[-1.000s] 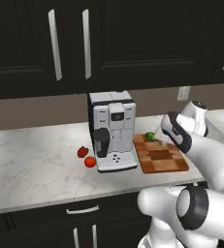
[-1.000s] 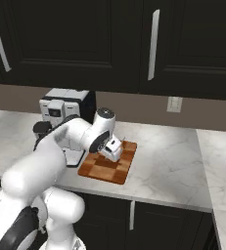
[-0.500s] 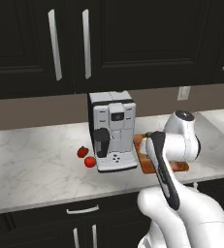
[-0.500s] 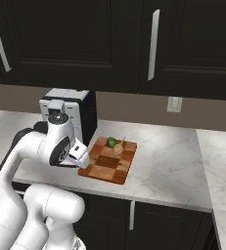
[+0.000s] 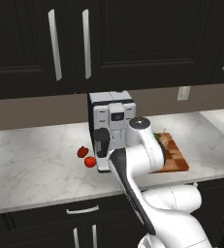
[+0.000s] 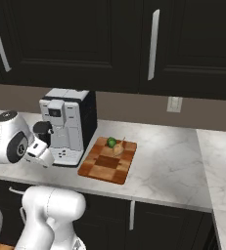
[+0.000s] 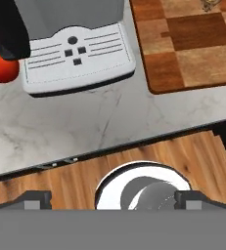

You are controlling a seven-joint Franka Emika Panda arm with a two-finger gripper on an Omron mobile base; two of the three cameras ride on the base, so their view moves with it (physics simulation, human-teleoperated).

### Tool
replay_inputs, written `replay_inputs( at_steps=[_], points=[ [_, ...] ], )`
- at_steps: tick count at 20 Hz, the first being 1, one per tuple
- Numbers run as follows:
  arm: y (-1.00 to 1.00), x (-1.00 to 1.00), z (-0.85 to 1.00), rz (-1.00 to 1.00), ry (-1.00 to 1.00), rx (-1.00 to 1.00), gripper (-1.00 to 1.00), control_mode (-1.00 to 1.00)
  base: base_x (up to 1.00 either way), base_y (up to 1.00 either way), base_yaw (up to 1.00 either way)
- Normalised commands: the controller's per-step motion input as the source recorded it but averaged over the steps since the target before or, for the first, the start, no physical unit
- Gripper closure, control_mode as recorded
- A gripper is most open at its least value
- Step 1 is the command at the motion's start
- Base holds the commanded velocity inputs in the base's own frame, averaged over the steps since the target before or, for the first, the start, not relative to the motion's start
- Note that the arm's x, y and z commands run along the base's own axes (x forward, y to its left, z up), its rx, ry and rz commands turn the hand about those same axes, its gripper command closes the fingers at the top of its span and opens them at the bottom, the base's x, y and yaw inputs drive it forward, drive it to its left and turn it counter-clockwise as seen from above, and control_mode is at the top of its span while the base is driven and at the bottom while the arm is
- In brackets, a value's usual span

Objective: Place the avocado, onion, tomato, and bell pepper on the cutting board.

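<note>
So the avocado [image 6: 111,142] and onion [image 6: 118,148] are sitting on the cutting board [image 6: 107,165], side by side at its far end. The tomato [image 5: 89,162] and bell pepper [image 5: 82,152] wait on the counter [image 5: 36,164] left of the coffee machine [image 5: 110,127]. The gripper [image 7: 112,201] is wide open and empty — looks like it's between picks. Next it has to swing past the machine and drop onto the tomato.
</note>
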Motion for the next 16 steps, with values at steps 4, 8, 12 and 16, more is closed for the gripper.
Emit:
replay_inputs(
  at_steps=[4, 8, 12, 16],
  points=[
    [1.00, 0.00, 0.07, 0.00, 0.15, -0.10, -1.00, -1.00, 0.00, 0.00, 0.00],
    [1.00, 0.27, 0.07, 0.02, 0.09, -0.03, -1.00, -1.00, 0.00, 0.00, 0.00],
    [1.00, 0.65, 0.00, 0.04, 0.00, 0.01, -1.00, -1.00, 0.00, 0.00, 0.00],
    [0.90, 0.82, 0.00, 0.07, 0.00, 0.03, -1.00, -1.00, 0.00, 0.00, 0.00]
  ],
)
